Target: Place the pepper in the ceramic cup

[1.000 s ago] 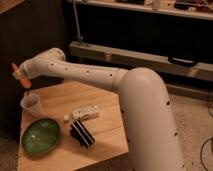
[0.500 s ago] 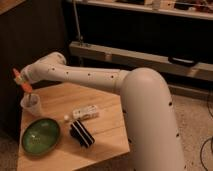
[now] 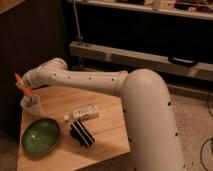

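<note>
The robot's gripper [image 3: 25, 86], at the table's far-left corner, is pinching the small slender orange pepper [image 3: 22, 84] w/ jaws pressed on it, hanging it tip-down just above the small whitish tapered ceramic cup [image 3: 31, 105], prob. so a release drops it straight in.

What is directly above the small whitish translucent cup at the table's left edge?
A slender orange pepper hangs over the whitish cup, held in the gripper with jaws shut. Its lower tip nears the rim; whether it is inside cannot be told.
</note>
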`<state>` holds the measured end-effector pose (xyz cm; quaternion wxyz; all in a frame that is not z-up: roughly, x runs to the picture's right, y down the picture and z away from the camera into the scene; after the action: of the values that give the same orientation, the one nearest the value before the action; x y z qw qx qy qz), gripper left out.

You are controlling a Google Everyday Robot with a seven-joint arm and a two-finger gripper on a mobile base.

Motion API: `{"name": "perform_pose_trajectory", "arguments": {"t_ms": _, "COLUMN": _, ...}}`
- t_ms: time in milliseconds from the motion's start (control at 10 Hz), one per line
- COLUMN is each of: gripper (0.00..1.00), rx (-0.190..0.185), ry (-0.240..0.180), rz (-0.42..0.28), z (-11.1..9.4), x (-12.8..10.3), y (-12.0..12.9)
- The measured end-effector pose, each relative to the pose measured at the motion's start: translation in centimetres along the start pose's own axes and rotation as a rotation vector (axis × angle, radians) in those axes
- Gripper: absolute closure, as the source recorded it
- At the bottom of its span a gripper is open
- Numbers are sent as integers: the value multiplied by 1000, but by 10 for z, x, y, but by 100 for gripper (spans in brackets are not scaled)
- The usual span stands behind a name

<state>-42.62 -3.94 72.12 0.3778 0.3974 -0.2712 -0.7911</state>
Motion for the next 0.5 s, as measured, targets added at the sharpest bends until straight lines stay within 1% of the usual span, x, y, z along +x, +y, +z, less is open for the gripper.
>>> {"name": "perform_pose_trajectory", "arguments": {"t_ms": 500, "gripper": 100, "rx": -31, "ry": -5, "rz": 5, "z": 14, "x": -7, "y": -3}}
